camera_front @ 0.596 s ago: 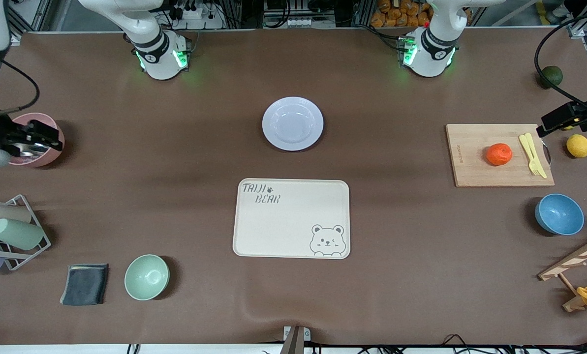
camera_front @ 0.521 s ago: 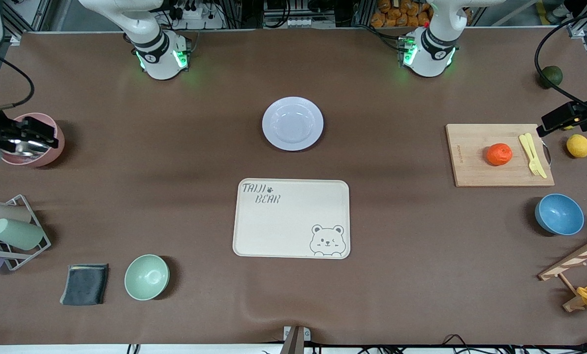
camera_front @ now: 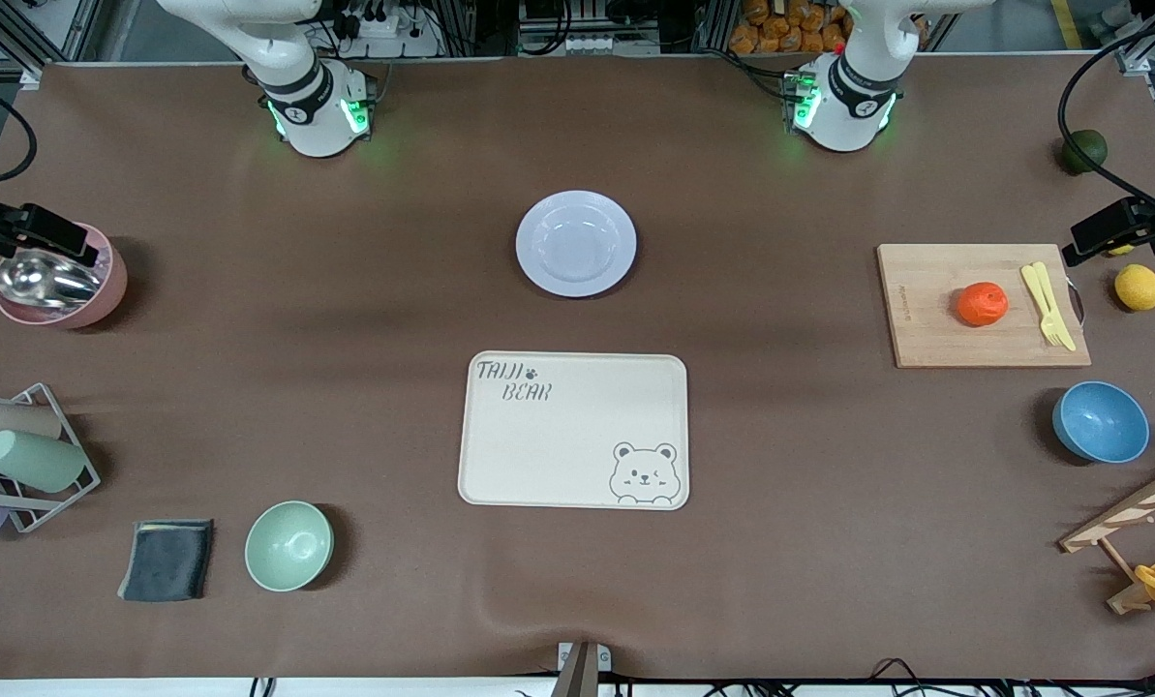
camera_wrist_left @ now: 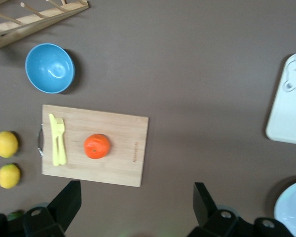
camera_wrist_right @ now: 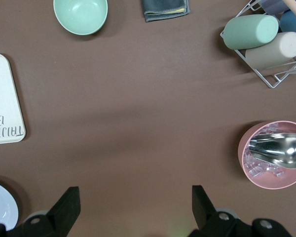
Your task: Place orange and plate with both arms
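Red-orange orange [camera_front: 982,303] on the cutting board [camera_front: 926,334] lies at the left arm's end under the wide-open, empty left gripper [camera_wrist_left: 137,206]; the plate [camera_front: 576,243] sits mid-table, well apart from the equally spread, empty right gripper [camera_wrist_right: 135,207].

Bear tray [camera_front: 573,430] mid-worktop; green bowl [camera_front: 288,545] beside grey cloth [camera_front: 167,560]; yellow cutlery [camera_front: 1048,304] on board [camera_front: 935,334]; blue bowl [camera_front: 1100,422] nearby.

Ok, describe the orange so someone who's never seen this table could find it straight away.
Look toward the left arm's end of the table for the wooden cutting board. The orange sits on it beside a pale yellow knife and fork. It is small, round and red-orange, unlike the yellow lemon off the board.
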`<control>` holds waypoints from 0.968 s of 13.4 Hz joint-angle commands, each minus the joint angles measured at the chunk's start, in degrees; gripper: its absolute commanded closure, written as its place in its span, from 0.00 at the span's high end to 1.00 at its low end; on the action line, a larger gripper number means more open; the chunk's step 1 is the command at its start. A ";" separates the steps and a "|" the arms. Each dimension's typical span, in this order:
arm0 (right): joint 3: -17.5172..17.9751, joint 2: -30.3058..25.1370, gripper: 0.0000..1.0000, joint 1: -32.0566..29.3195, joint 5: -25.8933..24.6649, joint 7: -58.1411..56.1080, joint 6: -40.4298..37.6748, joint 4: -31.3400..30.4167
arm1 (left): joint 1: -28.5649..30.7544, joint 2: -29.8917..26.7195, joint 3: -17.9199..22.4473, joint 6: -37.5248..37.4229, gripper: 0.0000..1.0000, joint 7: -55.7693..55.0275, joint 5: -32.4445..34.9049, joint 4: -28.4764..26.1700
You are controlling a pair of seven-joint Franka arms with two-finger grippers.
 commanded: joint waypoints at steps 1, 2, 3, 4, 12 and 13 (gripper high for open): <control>1.52 -1.40 1.00 -1.89 0.94 1.02 0.06 -1.52 | 0.85 0.86 0.17 -0.39 1.00 3.24 1.77 -1.75; 1.52 -1.40 1.00 -1.80 1.02 1.02 0.06 -1.52 | 1.03 0.78 0.08 0.31 1.00 3.33 1.69 -3.50; 1.43 -1.22 1.00 -1.71 1.20 1.02 0.23 -1.52 | 1.38 0.34 0.17 2.23 1.00 3.33 1.69 -6.13; 1.52 -0.96 1.00 -1.63 1.29 0.93 0.41 -1.52 | 2.34 -0.45 0.08 5.03 1.00 3.33 1.77 -9.38; 1.43 -0.25 1.00 -0.57 4.89 0.32 0.67 -3.54 | 4.45 -7.93 -0.10 36.33 1.00 5.00 5.38 -43.23; 1.52 -0.43 1.00 -0.48 4.37 0.23 0.85 -3.54 | 4.46 -7.58 -0.10 38.87 1.00 5.00 5.38 -45.51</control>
